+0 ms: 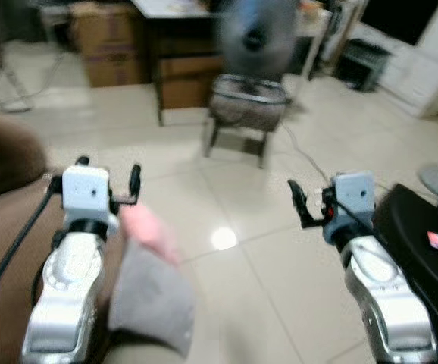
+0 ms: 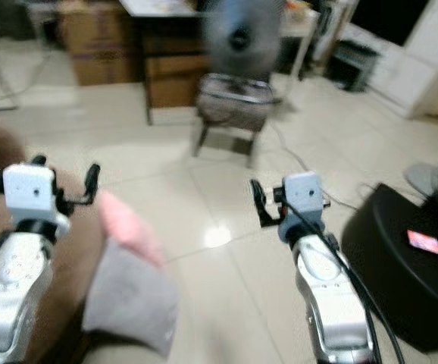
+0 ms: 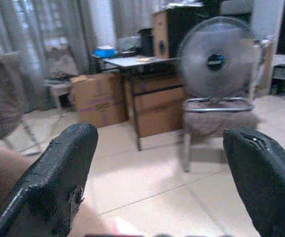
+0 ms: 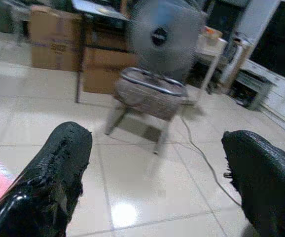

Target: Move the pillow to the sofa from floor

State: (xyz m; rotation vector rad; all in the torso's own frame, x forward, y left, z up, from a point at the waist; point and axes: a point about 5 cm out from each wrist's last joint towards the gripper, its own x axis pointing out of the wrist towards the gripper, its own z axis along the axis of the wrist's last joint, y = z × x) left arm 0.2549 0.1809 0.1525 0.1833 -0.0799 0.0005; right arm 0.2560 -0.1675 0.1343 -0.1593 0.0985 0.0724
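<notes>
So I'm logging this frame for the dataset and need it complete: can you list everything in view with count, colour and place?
Soft pink-and-grey pillow: one, lying at the brown sofa's edge beside the left arm.
Brown upholstered sofa: one, on the robot's left.
Grey round electric fan: one, standing on the stool ahead.
Metal-legged padded stool: one, grey-brown, centre floor.
White-topped desk with dark legs: one, behind the stool.
Brown cardboard boxes: at least two, by the desk.
Black rounded object with a red label: one, on the right.
Glossy cream tiled floor: throughout.
Left gripper: open, empty.
Right gripper: open, empty.
</notes>
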